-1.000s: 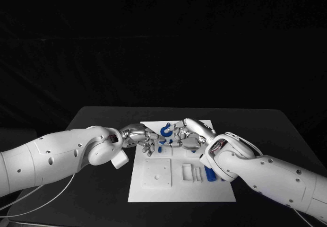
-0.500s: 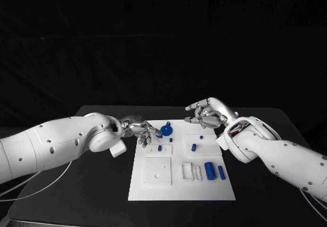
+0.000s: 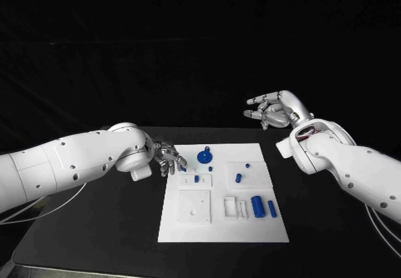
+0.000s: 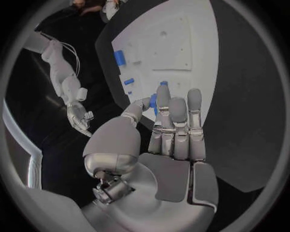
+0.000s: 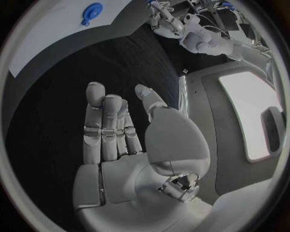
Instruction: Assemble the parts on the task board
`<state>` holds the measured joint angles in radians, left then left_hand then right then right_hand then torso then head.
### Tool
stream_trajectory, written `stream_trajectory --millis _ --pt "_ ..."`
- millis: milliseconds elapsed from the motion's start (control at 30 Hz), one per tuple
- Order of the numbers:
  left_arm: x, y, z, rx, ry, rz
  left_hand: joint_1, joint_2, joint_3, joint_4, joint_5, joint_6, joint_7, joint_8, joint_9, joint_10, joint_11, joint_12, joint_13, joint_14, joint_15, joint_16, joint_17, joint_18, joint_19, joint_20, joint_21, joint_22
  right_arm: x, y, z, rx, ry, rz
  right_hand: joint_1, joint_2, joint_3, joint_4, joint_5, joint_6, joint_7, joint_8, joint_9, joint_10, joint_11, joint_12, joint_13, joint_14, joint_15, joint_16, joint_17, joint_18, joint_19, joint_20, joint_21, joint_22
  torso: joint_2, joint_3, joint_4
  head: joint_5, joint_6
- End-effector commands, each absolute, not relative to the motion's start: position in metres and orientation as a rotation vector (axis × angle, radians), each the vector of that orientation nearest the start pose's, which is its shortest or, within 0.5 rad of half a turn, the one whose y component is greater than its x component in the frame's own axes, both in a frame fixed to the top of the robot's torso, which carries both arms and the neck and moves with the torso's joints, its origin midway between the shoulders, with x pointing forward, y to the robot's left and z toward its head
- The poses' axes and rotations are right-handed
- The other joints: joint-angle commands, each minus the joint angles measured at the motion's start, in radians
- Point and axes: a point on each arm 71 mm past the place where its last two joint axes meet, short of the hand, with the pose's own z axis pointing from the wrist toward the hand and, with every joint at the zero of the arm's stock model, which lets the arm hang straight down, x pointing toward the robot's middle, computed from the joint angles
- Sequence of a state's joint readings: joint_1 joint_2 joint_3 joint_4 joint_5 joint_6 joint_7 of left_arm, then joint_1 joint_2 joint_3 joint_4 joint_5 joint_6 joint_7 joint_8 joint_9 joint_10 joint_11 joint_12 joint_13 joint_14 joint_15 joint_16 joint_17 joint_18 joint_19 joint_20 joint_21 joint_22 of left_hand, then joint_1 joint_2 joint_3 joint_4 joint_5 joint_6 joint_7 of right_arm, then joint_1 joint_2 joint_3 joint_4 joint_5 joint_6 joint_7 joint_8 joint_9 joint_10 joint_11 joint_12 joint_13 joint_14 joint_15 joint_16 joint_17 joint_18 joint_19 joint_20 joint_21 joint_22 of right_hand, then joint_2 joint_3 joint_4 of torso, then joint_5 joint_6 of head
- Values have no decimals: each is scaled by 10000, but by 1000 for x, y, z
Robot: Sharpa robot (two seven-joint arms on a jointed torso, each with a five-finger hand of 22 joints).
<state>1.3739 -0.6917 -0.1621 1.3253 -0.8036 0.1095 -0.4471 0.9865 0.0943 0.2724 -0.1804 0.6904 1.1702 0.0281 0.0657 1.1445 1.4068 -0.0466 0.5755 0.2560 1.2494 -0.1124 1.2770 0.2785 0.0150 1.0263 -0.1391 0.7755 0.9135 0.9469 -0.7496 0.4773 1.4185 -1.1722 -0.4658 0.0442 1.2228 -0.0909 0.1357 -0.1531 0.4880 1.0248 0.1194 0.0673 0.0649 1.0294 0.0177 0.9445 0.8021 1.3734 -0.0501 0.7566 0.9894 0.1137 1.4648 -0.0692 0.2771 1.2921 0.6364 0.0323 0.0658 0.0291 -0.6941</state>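
Observation:
The white task board (image 3: 221, 231) lies mid-table. A round blue part with a knob (image 3: 204, 156) stands near its far edge, with no hand touching it. Small blue pieces (image 3: 238, 178) sit in the middle rows, and two blue cylinders (image 3: 257, 205) lie at the right. My left hand (image 3: 170, 159) hovers at the board's far left corner with its fingers curled, holding a small blue piece. My right hand (image 3: 276, 110) is raised high beyond the board's far right, fingers apart and empty. In the left wrist view the left hand (image 4: 172, 140) reaches over the board (image 4: 181, 43). The right wrist view shows the right hand (image 5: 118, 140) and the round part (image 5: 92, 10).
Black table (image 3: 100, 231) surrounds the board on all sides. White raised blocks (image 3: 193, 209) and a slotted holder (image 3: 234, 208) stand on the board's near half. Cables (image 3: 50, 205) hang under my left arm.
Both hands have left the round blue part, which stays on the board. My right hand rose up and away to the right; my left hand drew back to the board's left edge.

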Motion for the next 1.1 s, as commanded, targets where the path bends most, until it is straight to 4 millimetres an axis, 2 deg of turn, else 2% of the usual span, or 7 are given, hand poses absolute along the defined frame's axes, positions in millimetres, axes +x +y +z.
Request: stream_trajectory --millis 33,233,400,767,1100 --pt "528 201 -193 -2948 22869 -3189 28 -40 1042 -846 82 430 -382 33 -22 382 -307 -34 22 196 -93 -47 19 10 109 -3 -45 55 526 -231 -120 4598 12293 9602 -120 -22 33 19 74 76 -32 -50 -8 13 -27 60 -16 6 -40 42 -7 137 387 -35 64 10 -3 -13 13 59 -56" --pt "531 197 -195 -2907 22310 -2723 -7 -79 1067 -841 145 468 -393 27 -19 434 -316 -132 58 269 -108 -154 114 -6 292 -21 -434 484 530 -234 -115 4870 12057 9534 -136 -50 -3 41 160 79 -36 -51 -8 8 -26 56 -27 -10 -36 37 -5 130 368 -30 57 19 9 -13 16 110 -89" --pt "532 192 -201 -2933 21917 -2719 -7 -97 1071 -834 196 482 -400 32 -21 469 -322 -130 63 291 -113 -166 117 -7 331 -25 -480 554 531 -235 -114 4960 12005 9516 -136 -55 -9 47 193 77 -34 -51 -8 8 -25 55 -32 -10 -37 38 -5 129 373 -31 75 29 12 -21 0 122 -101" --pt "531 178 -221 -2896 21926 -2863 -9 -111 1097 -807 215 490 -406 29 -5 513 -332 -167 65 355 -125 -216 126 -11 433 -38 -643 747 532 -233 -115 5023 12054 9548 -134 -59 -14 67 239 85 -36 -51 -8 4 -26 51 -46 -13 -37 40 -3 129 370 -32 46 42 15 -16 -3 56 -143" --pt "530 170 -229 -2550 21882 -2847 -8 -110 1095 -783 200 475 -402 31 5 509 -326 -176 71 351 -120 -235 128 -13 460 -33 -725 830 532 -232 -116 5057 12103 9540 -82 -72 8 27 250 85 -34 -52 -9 -8 -28 44 -56 -30 -35 30 -8 132 362 -31 -16 34 6 -9 8 37 -180"
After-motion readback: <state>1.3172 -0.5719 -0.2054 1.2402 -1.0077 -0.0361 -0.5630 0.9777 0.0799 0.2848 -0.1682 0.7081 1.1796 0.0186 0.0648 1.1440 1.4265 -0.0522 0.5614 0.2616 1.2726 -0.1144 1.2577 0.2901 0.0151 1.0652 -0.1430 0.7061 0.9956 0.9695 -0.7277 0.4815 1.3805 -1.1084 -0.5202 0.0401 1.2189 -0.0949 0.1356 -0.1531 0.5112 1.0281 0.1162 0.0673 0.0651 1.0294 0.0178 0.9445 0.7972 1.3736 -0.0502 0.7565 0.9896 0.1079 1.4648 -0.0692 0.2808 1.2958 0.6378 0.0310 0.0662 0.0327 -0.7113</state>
